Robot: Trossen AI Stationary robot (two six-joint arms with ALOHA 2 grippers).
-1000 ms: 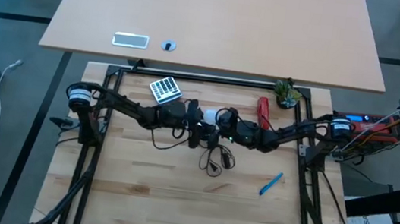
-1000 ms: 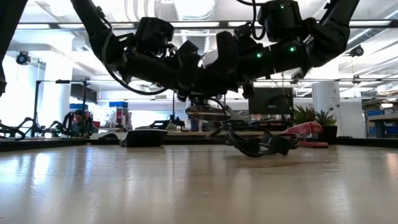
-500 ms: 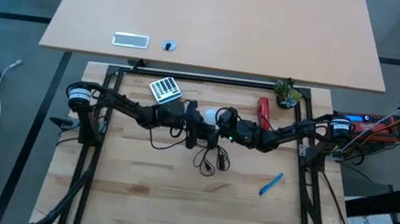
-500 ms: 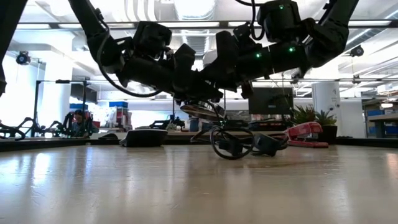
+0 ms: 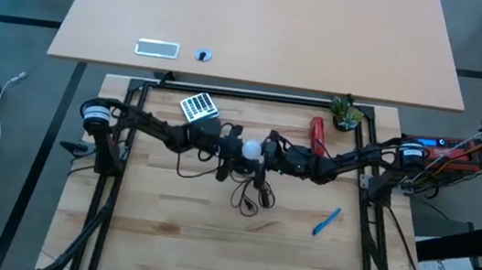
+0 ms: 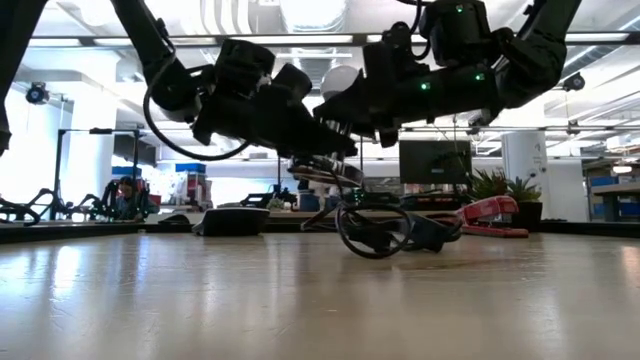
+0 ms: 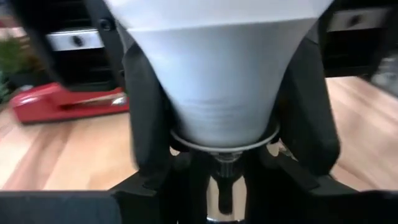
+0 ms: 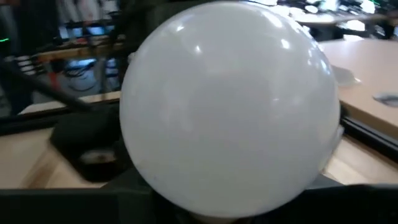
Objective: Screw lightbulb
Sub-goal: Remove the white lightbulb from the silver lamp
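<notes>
1. Fingers (image 7: 146,118) of the left gripper (image 5: 232,149) stood dark on either side of the lightbulb's tapered neck and pressed against it, as the left wrist view showed.
2. Fingers of the right gripper (image 5: 262,152): closed on the lightbulb; they met the left arm over the middle of the tabletop (image 5: 209,242), with the lightbulb between the two.
3. Lightbulb (image 5: 250,147): small, whitish, frosted. In the right wrist view (image 8: 230,106) its round smooth globe filled the frame, with small bright glints on the upper surface. In the left wrist view (image 7: 224,87) it narrowed like a cone to a thin metal ring above a shiny stem.
4. Position of lightbulb: held up off the tabletop, seen in the low view (image 6: 339,79) as a pale dome between the two dark grippers.
5. Socket (image 6: 325,168): shiny disc hanging beneath the grippers, tilted, its black cord (image 6: 375,232) looping down onto the tabletop.
6. Red stapler (image 5: 316,135): lying on the tabletop just beside the right arm.
7. Blue pen (image 5: 326,222): lying well apart, toward the right side.
</notes>
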